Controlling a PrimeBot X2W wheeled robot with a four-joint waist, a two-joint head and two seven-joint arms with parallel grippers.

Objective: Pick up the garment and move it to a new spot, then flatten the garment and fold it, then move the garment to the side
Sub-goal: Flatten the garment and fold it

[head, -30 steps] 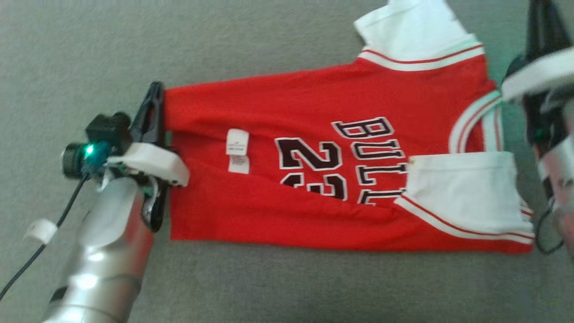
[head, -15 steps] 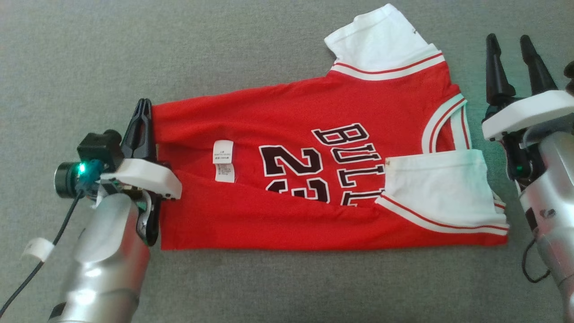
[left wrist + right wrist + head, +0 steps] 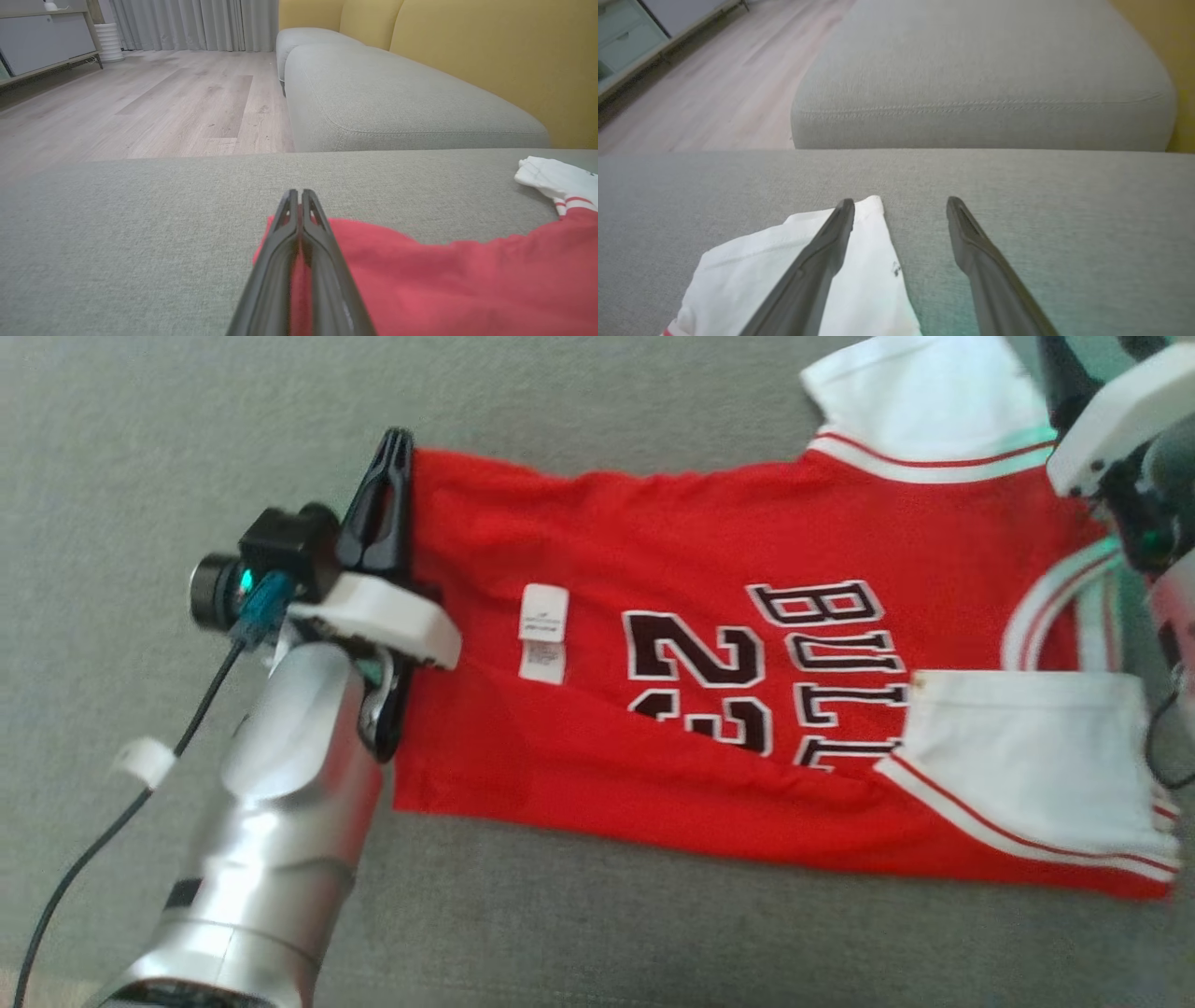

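A grey fabric sofa seat (image 3: pixel 607 943) served as the work surface. The garment (image 3: pixel 653 532), a red numbered jersey with white sleeves, was spread across the middle of it, hem to the left and collar to the right. It lay mostly flat, with its near side already turned over the front. The near sleeve (image 3: pixel 1018 756) rested on the chest lettering, and a white label (image 3: pixel 543 633) was exposed near the hem.

The left pincer (image 3: pixel 299 193) was clamped on the far corner of the hem, with red cloth visible between its closed fingers. This grip was judged to pin or tension the left end while the other end was worked. The right pincer (image 3: pixel 901 200) was spread wide with nothing held. One finger hung over the corner of the far sleeve (image 3: pixel 784 261) and the other over bare cushion. It was judged to be set for taking that sleeve, so the far side could be folded.

Beyond the seat, a second grey cushion was seen, backed by a yellow backrest (image 3: pixel 490 56). A pale wood floor (image 3: pixel 163 102), grey curtains (image 3: pixel 196 23) and a low cabinet (image 3: pixel 42 42) lay further off.
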